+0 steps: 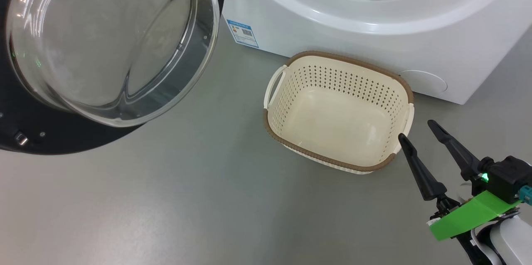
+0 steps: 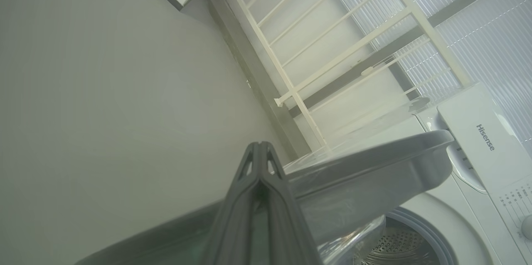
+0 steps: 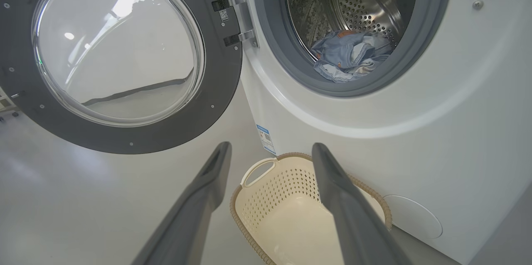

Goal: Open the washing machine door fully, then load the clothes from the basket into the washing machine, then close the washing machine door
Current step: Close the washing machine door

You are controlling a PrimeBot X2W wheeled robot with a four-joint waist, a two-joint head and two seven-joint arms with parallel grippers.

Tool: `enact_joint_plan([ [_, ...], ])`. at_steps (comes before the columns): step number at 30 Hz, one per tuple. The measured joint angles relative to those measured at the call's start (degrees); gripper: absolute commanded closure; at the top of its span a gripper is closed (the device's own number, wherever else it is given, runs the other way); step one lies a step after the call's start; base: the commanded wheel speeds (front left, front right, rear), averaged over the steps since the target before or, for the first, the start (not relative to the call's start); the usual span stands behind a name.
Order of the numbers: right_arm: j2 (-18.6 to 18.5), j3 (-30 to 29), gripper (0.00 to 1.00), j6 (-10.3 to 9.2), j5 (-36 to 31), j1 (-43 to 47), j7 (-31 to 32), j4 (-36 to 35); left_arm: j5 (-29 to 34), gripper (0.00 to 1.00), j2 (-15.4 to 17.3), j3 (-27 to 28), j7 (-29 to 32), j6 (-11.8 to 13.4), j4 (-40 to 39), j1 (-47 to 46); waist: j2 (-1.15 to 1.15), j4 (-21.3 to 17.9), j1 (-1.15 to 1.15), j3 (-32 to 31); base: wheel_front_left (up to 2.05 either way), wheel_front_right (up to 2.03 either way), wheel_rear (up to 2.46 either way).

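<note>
Basket (image 1: 291, 90) on the floor (image 1: 166, 198), bare inside, standing just in front of the washing machine (image 1: 374, 15) and below its round mouth. Clothes (image 3: 349, 55), a light-blue bundle with an orange-brown patch, lie inside the machine at the front of the steel drum (image 3: 365, 3), just behind the grey seal (image 3: 419, 40).

Washing machine door (image 3: 220, 69) stands wide open, hinged at the machine's left edge as the robot faces it. A blue label sticker (image 1: 242, 32) sits low on the machine's front, between door and basket.

Right tool (image 1: 416, 129): fingers spread wide, nothing between them. It is poised near the basket's corner on the side away from the machine. From this tool's own camera the basket lies between and beyond the two fingers, with the clothes higher up, well apart, inside the machine.

Left tool (image 2: 259, 146): fingers pressed together, pinching nothing. It points along the door's outer rim, away from the machine's mouth; whether it touches the door cannot be told.
</note>
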Motion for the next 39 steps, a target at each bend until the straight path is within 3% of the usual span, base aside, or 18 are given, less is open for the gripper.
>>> enact_joint_plan([
  [24,-1.68,0.07,0.0,0.0,-0.67,-1.0,0.0,-0.31,-1.6,1.0,2.15,-4.36,12.6,0.01,2.02,-1.91,0.0,0.27,0.0,0.46,0.0,0.0,0.0],
  [39,-1.41,0.4,0.0,0.0,-5.57,-0.89,0.0,-0.32,-3.98,1.0,3.13,-6.65,22.83,0.02,-0.75,-0.4,0.0,0.32,0.0,-1.8,0.0,0.0,0.0],
])
